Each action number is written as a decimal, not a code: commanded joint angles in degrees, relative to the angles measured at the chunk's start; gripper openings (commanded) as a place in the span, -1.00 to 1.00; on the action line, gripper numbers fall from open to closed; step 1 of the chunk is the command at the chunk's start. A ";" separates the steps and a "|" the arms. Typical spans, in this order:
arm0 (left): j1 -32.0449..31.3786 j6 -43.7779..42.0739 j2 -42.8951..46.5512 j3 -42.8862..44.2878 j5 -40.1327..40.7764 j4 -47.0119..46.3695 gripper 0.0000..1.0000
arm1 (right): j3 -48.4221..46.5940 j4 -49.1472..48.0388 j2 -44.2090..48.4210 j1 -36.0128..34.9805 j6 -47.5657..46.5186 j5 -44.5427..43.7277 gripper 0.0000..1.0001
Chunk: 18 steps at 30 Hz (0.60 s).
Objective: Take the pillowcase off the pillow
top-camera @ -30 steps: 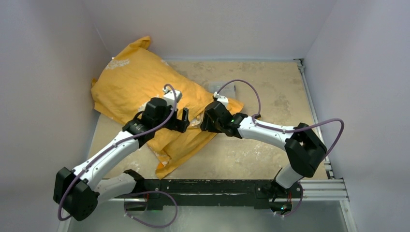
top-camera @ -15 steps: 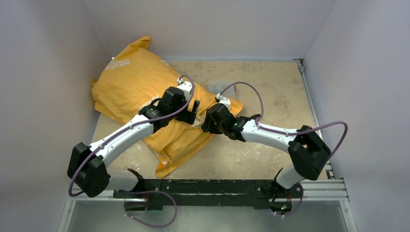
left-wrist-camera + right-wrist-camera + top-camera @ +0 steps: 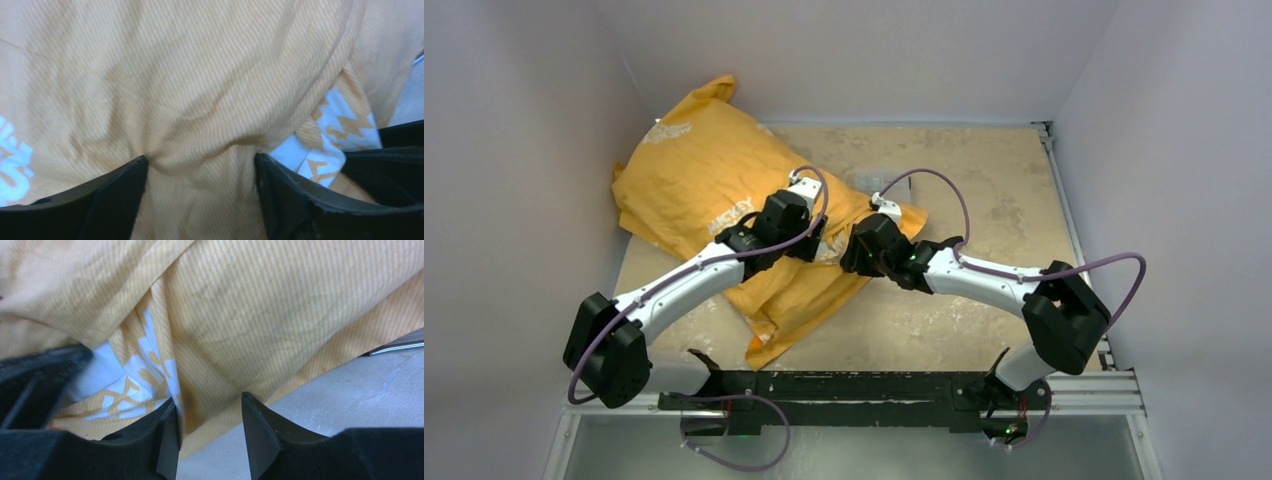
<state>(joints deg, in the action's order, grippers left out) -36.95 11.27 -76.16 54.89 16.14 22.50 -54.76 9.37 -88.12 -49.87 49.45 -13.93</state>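
Your stained beige worktop (image 3: 994, 190) carried the large, plump, bright orange fabric pillowcase (image 3: 694, 170). It lay across the far left part, with its narrow near end trailing toward you. Whatever filled it was hidden from you. The two claws sat close together at its right edge. Your left claw (image 3: 200, 165) was spread wide and pushed down into the orange cloth, which bulged up between the fingers (image 3: 115, 195) without being pinched. Your right claw (image 3: 207, 415) stood narrowly parted at the cover's edge, beside a white-printed patch. A hanging fold touched one finger and bare worktop showed beside the other, so nothing was clamped there.
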 commanded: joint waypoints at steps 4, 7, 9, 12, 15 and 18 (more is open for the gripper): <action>0.15 -1.23 4.96 -1.48 11.08 0.52 -0.08 | -4.36 4.40 1.06 -0.09 -1.86 -5.94 0.02; 0.14 -1.32 6.53 -2.06 9.34 -0.53 -0.15 | -7.19 3.85 2.60 -0.25 -3.49 -5.64 0.13; 0.12 -1.25 7.04 -2.37 7.95 -0.91 -0.17 | -9.19 2.87 3.25 -0.35 -4.96 -4.69 0.30; 0.15 -1.16 6.86 -2.27 6.81 -0.85 -0.17 | -12.11 2.14 3.27 -0.48 -6.11 -4.07 0.64; 0.14 -1.00 6.92 -2.20 6.09 -0.77 -0.18 | -14.56 1.59 1.62 -0.49 -6.60 -4.23 0.77; 0.12 -0.85 7.24 -2.30 5.92 -0.83 -0.19 | -16.31 2.48 -2.09 -0.49 -6.37 -3.55 0.82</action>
<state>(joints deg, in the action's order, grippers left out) -37.17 10.90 -70.19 53.06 22.26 22.13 -67.72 12.01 -87.09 -50.00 44.38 -16.62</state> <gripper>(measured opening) 0.410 0.900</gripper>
